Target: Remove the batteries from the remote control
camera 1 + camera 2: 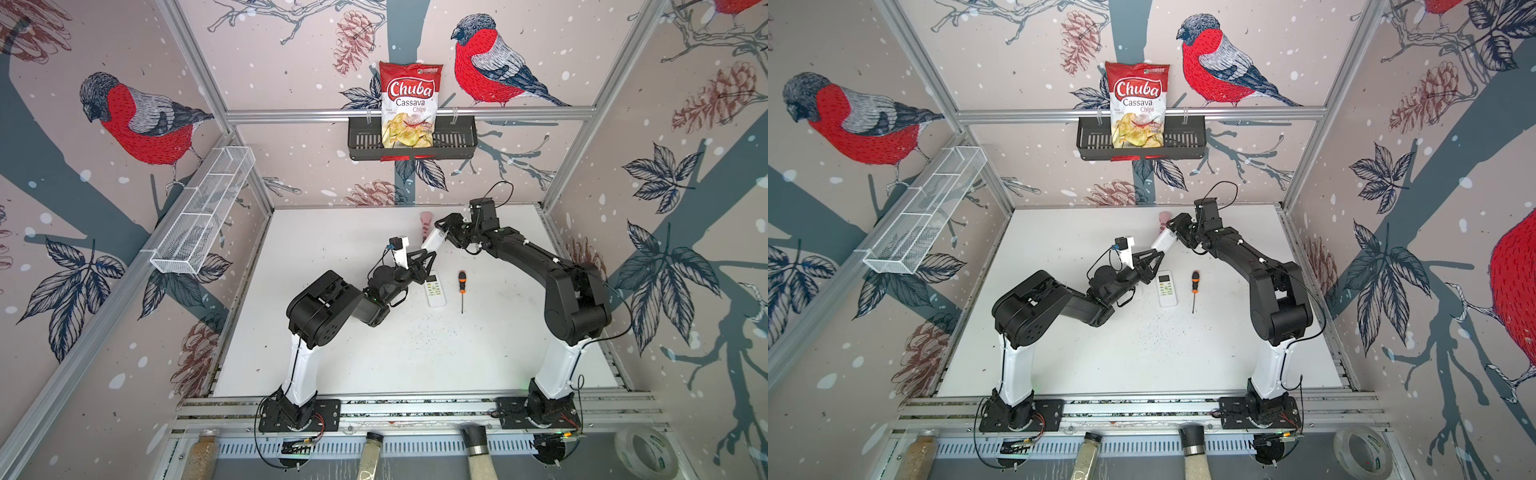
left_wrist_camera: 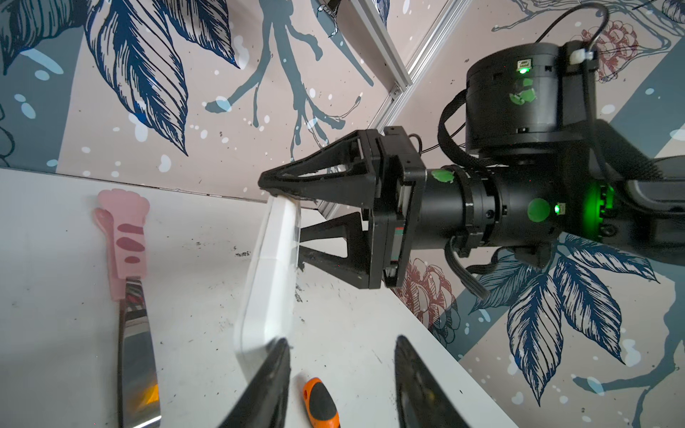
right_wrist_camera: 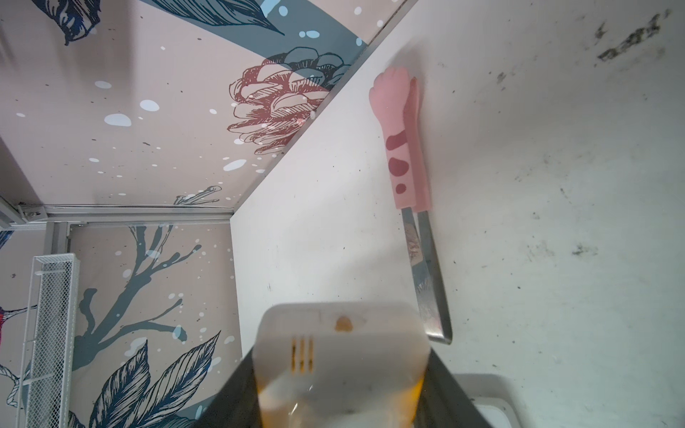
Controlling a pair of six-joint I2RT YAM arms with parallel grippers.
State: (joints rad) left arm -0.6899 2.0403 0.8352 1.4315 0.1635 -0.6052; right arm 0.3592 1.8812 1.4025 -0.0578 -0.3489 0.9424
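In both top views the right gripper (image 1: 444,230) clamps a slim white plastic remote control (image 1: 433,242) aloft over the white table (image 1: 332,353); the left gripper (image 1: 429,254) meets its lower end. Left wrist view: left jaws part-open, one finger (image 2: 267,385) beside the remote control. Right wrist view: remote control between right fingers (image 3: 457,396).

Even, bright light floods my white desk (image 1: 374,357), and shadows are soft. Both top views bow at their edges. Near my right wrist camera, the remote (image 3: 341,355) blurs.
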